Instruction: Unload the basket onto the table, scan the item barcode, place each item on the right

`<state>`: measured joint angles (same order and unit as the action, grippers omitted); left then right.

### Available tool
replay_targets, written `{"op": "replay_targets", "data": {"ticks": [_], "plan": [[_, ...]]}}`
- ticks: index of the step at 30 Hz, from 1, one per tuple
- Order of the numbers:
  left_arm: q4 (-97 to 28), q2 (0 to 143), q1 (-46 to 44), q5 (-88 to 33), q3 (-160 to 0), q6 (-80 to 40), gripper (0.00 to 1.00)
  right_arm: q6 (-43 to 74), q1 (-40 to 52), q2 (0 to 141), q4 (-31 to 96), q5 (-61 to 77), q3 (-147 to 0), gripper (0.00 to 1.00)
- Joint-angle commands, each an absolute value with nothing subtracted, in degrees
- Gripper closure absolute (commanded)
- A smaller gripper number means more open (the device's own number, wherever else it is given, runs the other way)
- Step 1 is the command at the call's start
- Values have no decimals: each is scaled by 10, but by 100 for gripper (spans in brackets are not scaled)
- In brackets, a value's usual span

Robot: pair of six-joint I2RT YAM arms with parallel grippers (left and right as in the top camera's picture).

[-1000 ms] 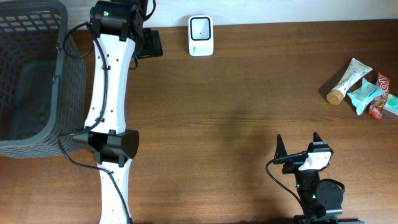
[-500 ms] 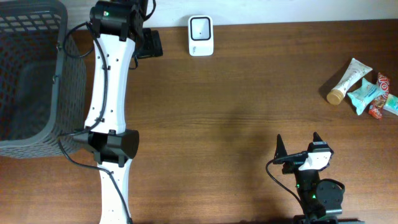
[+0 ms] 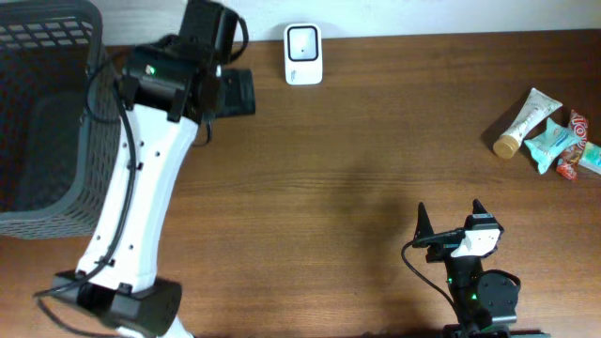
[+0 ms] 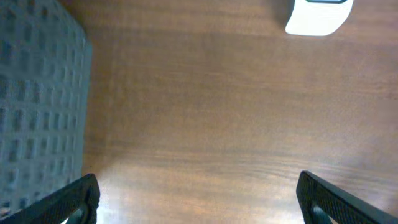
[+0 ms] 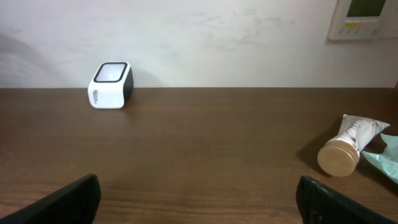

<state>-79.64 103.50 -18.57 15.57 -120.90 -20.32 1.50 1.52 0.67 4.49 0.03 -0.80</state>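
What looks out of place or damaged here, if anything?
Nothing stands out. The white scanner stands upright by the far edge, the tube and packets lie grouped at the right, and the basket sits upright.

The left arm (image 3: 141, 202) is white with black joints, black cables (image 3: 120, 211) and a green light (image 3: 150, 69) — the black right arm (image 3: 481, 291) has a white-capped right gripper (image 3: 450, 214) with black fingers (image 3: 422, 221).

A warm brown table (image 3: 357, 141) shows a fine wood grain. The barcode scanner (image 3: 303, 53) is white with a pale, black-framed window. The basket (image 3: 38, 56) is dark grey, in an open lattice mesh. The left arm (image 3: 141, 197) is white with black joints and cables. The tube (image 3: 526, 117) is white, its cap tan. One packet (image 3: 550, 144) is teal, another packet (image 3: 578, 127) red. The wall (image 5: 217, 37) is off-white.
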Motion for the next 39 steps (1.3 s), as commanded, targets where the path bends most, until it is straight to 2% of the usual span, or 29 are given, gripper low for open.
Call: {"op": "replay_targets", "data": {"ticks": [1,8,11,17,21,27,33,39], "plan": [[-738,954,-186,163,-1078,-197,1,20,12,2,47,-3,-3,1],[-541,738,-179,163,-736,-196,1,20,12,2,47,-3,-3,1],[-446,602,-177,159,-569,-197,1,20,12,2,47,-3,-3,1],[-443,243,-170,161,-395,-194,1,20,12,2,47,-3,-3,1],[-421,161,-147,147,-322,-158,1,20,12,2,47,-3,-3,1],[-269,55,-88,23,-202,-57,1,20,12,2,47,-3,-3,1],[-120,24,-38,-12,-127,-57,1,20,12,2,47,-3,-3,1],[-40,3,29,-65,-63,-57,1,20,12,2,47,-3,-3,1]]}}
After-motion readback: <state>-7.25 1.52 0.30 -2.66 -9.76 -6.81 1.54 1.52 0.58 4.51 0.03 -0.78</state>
